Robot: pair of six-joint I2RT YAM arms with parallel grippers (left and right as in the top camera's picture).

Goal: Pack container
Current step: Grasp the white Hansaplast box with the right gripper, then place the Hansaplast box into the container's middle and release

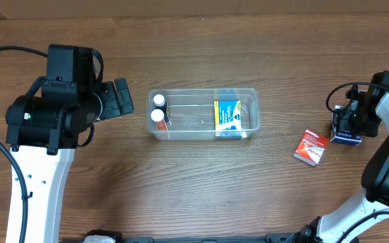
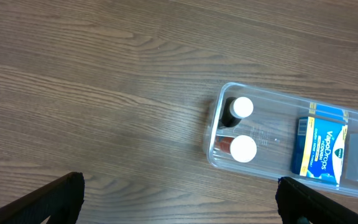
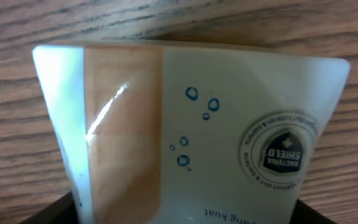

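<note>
The clear plastic container sits mid-table. It holds two white-capped bottles at its left end and a blue-and-yellow VapoDrops box toward its right. It also shows in the left wrist view. My left gripper is open and empty, hovering left of the container. My right gripper is at the far right, its fingers open around a white-and-blue bandage box that rests on the table.
A small red-and-white box lies on the wood table between the container and the right gripper. The left arm's large black body stands to the left of the container.
</note>
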